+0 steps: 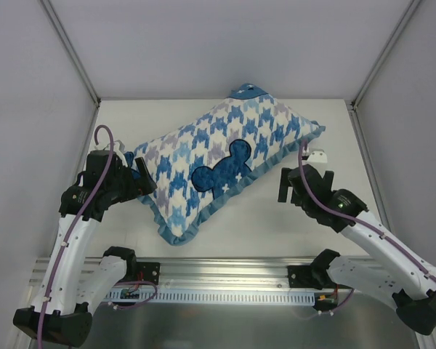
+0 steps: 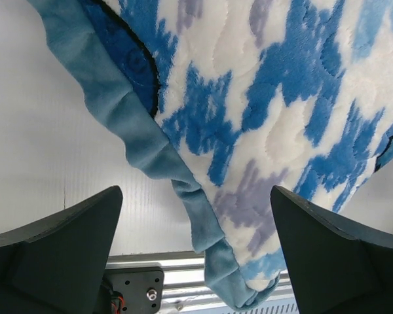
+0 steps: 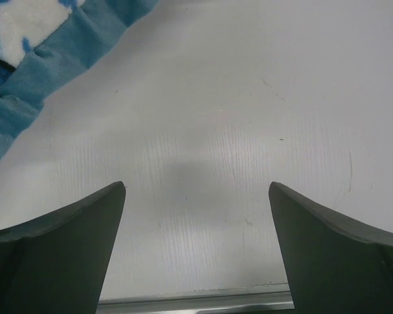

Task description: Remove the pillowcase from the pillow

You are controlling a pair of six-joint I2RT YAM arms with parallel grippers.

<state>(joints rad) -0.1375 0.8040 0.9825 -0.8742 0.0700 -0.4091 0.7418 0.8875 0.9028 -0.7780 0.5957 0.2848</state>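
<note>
The pillowcase [image 1: 218,160], houndstooth blue, grey and white with a dark blue mouse-head patch [image 1: 221,173] and teal ruffled edging, lies diagonally across the table and fully covers the pillow, which is hidden inside. My left gripper [image 1: 142,178] is open at its left end; in the left wrist view the ruffle [image 2: 190,196] and patterned fabric [image 2: 275,118] lie between and beyond the wide-apart fingers, nothing held. My right gripper [image 1: 285,186] is open and empty over bare table just right of the lower right ruffle, which shows in the right wrist view [image 3: 46,72].
A small white part of my right gripper shows by the pillowcase's right corner. Grey walls with metal frame posts enclose the table [image 1: 276,225]. A metal rail [image 1: 225,280] with the arm bases runs along the near edge.
</note>
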